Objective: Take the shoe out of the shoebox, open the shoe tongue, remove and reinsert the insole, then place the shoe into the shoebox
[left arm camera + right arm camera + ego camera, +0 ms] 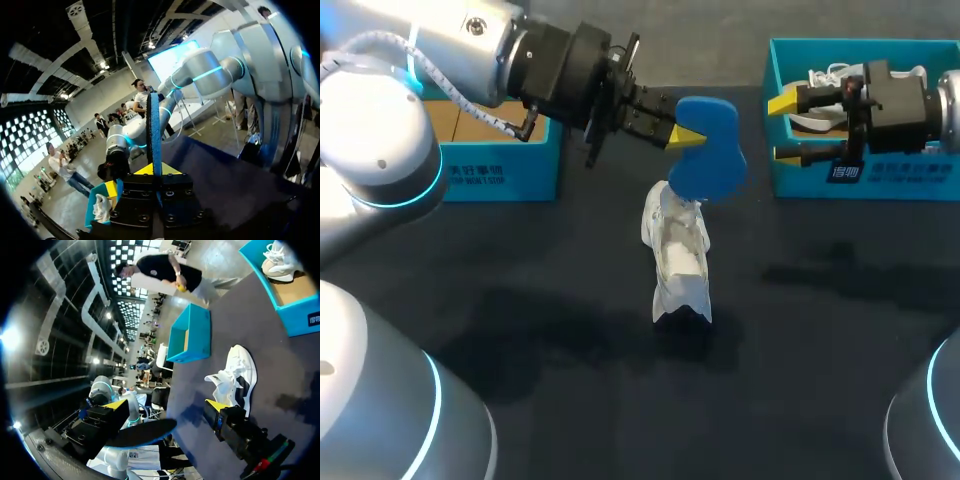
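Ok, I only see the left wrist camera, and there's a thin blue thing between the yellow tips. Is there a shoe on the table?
Observer: Yes. The head view shows a white lace-up shoe on the dark table, under the flat blue foam insole that your left gripper holds.
Operator: Is it near a box?
Observer: It lies between two turquoise cardboard shoeboxes. The left shoebox shows only brown cardboard inside.
Operator: What's the other gripper doing?
Observer: The right gripper is open and holds nothing, above the right shoebox.
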Robot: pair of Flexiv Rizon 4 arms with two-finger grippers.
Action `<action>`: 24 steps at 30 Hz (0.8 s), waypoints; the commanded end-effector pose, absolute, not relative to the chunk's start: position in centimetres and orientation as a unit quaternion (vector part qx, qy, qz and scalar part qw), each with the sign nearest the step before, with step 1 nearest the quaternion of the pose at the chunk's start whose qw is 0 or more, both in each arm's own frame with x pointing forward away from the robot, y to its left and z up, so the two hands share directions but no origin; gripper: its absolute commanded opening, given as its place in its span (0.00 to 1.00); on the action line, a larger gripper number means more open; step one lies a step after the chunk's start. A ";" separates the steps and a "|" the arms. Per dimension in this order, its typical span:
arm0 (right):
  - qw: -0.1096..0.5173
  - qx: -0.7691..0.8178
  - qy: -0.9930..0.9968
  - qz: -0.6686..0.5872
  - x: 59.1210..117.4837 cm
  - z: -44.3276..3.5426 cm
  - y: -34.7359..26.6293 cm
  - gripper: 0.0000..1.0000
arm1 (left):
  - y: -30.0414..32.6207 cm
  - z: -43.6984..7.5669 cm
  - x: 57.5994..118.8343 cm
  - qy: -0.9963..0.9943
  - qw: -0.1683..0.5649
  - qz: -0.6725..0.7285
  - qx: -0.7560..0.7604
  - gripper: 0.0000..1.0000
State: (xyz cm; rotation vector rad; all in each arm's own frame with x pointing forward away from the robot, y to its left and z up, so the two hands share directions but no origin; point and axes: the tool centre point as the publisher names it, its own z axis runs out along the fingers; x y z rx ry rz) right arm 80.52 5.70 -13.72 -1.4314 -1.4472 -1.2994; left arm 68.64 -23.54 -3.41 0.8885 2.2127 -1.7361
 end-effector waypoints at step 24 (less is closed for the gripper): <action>0.355 -0.555 -0.560 -0.503 80.5 -13.7 5.8 1.00 | -23.0 -8.7 73.1 0.484 0.493 -0.390 0.608 0.00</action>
